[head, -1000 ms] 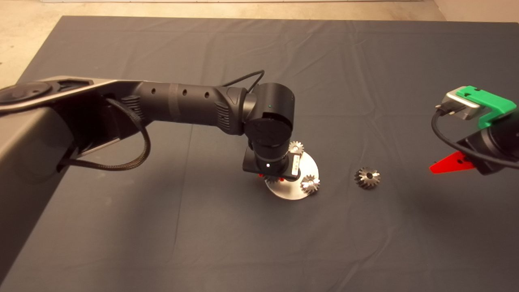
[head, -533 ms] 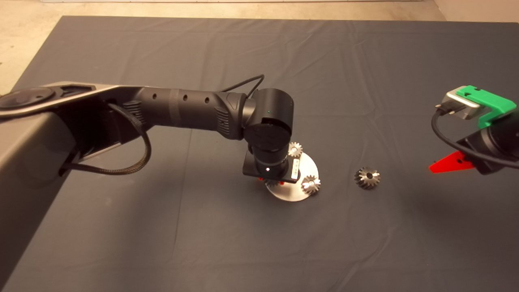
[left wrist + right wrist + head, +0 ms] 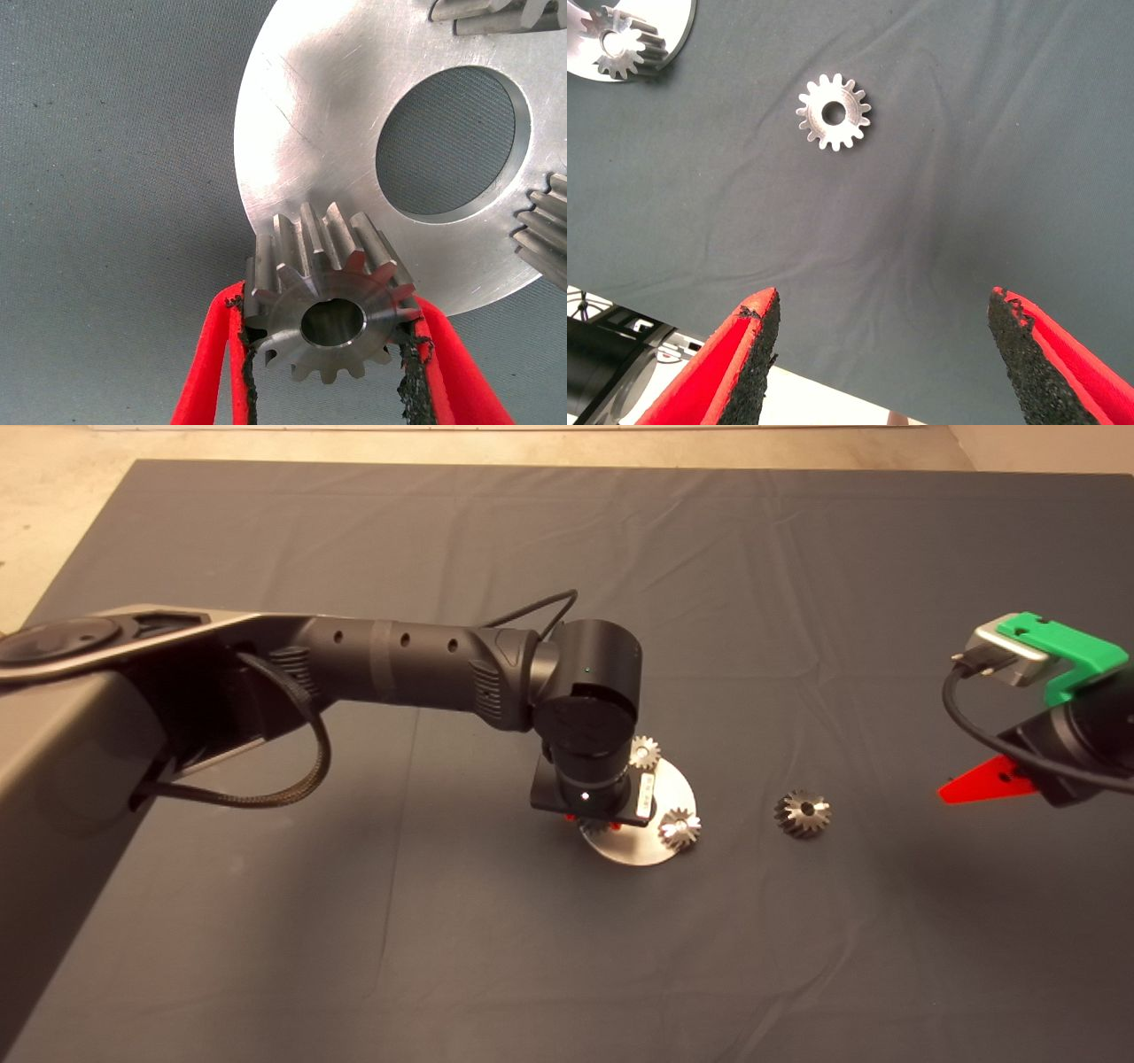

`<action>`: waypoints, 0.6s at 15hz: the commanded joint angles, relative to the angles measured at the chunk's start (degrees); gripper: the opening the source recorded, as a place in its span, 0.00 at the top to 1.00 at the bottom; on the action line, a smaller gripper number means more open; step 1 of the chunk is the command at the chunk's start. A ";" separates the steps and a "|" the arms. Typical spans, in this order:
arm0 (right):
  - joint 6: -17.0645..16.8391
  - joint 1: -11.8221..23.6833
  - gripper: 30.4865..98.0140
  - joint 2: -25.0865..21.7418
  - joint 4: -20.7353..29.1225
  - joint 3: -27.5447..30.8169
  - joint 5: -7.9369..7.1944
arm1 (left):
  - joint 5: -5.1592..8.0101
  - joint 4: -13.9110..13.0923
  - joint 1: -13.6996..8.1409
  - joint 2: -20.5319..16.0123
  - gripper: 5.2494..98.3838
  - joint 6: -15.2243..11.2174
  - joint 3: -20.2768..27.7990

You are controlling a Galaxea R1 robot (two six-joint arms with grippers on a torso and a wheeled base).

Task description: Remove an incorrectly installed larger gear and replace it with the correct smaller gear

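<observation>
Gear sits pinched between our left gripper's pads at the edge of the plate; since half a second ago we see almost no shift. Two more gears sit on the plate. Right of it the larger gear lies on the mat, unmoved. Our right gripper waits at the right edge, fingers spread wide.

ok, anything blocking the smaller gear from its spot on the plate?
Nothing visible. The left gripper holds the smaller gear at the round plate rim; the larger gear lies apart on the mat. Right gripper waits, open.
</observation>
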 commanded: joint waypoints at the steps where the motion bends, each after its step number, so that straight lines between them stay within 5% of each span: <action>1: -0.20 1.20 0.52 -0.06 2.12 0.29 -0.14 | 7.61 0.06 -0.33 0.07 0.76 0.21 0.94; 9: -0.20 1.38 0.51 0.03 1.97 1.30 -0.07 | 7.61 0.06 -0.33 0.25 0.67 0.21 1.25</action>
